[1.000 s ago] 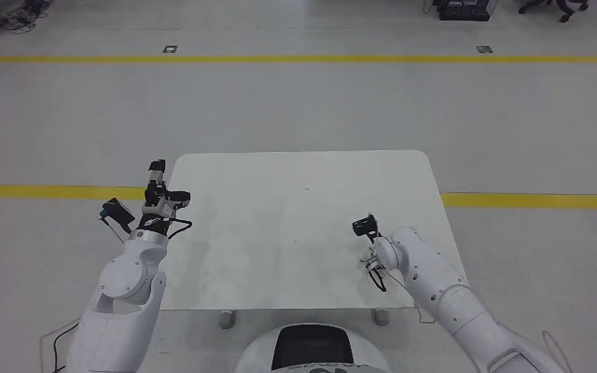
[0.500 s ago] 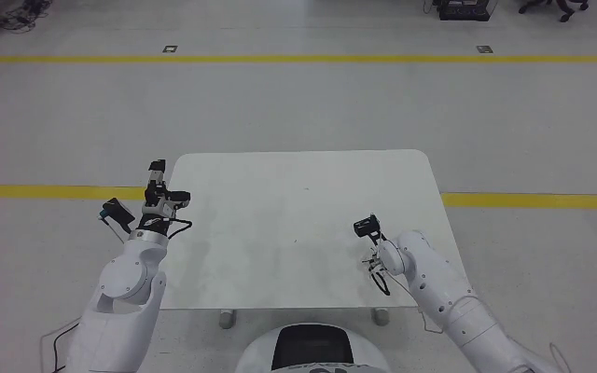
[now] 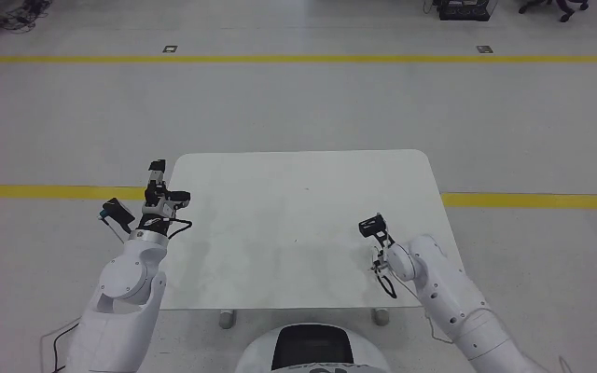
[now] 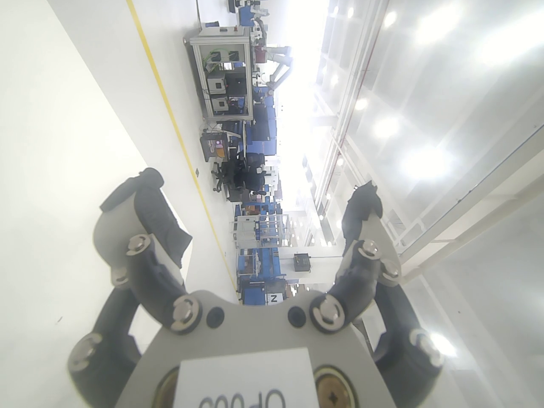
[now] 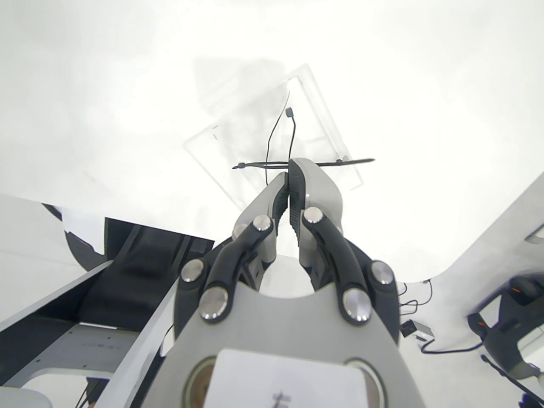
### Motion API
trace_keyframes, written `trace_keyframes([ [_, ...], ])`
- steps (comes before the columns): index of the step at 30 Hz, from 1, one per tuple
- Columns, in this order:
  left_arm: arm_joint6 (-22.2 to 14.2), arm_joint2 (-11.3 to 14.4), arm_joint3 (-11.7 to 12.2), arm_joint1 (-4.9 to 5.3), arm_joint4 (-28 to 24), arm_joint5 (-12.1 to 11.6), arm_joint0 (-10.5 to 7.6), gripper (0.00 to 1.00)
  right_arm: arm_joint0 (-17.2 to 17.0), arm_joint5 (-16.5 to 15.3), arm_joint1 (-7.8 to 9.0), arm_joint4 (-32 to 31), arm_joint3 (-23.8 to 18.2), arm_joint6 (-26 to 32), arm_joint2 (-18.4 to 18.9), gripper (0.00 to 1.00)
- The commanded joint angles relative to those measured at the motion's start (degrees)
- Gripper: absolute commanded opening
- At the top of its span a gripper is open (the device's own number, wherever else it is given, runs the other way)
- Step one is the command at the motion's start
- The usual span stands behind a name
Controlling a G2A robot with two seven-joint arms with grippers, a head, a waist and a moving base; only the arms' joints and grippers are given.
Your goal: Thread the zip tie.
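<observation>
My right gripper [image 5: 289, 171] is shut on a black zip tie [image 5: 352, 160] that runs crosswise through its fingertips, sticking out on both sides. A second thin black tie [image 5: 293, 129] with a small square head curves away from the same fingertips. Both hang over a clear rectangular tray [image 5: 327, 120]. In the top view the right arm [image 3: 415, 266] is over the white table's [image 3: 298, 214] front right corner. My left gripper [image 4: 257, 184] is open with nothing between its fingers; from above this left gripper [image 3: 166, 186] is at the table's left edge.
A yellow floor line [image 3: 298, 59] runs behind the table and another [image 3: 522, 200] crosses beside it. Dark frame parts [image 5: 140, 269] and loose cables [image 5: 429, 341] lie below the right wrist.
The right arm has drifted a little to the right and toward the table's front edge. The left arm has kept still.
</observation>
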Motion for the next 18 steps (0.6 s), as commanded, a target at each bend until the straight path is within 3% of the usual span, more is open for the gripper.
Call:
trace_keyframes([
  [1, 0.0, 0.0, 0.0, 0.00, 0.0, 0.0, 0.00, 1.00, -0.6, -0.2, 0.12, -0.4, -0.9, -0.1, 0.4, 0.00],
  [14, 0.0, 0.0, 0.0, 0.00, 0.0, 0.0, 0.00, 1.00, -3.1, -1.4, 0.59, -0.3, -4.5, -1.1, 2.8, 0.00],
  [18, 0.0, 0.0, 0.0, 0.00, 0.0, 0.0, 0.00, 1.00, -4.3, -3.2, 0.84, 2.4, -5.9, -2.6, 4.7, 0.00],
])
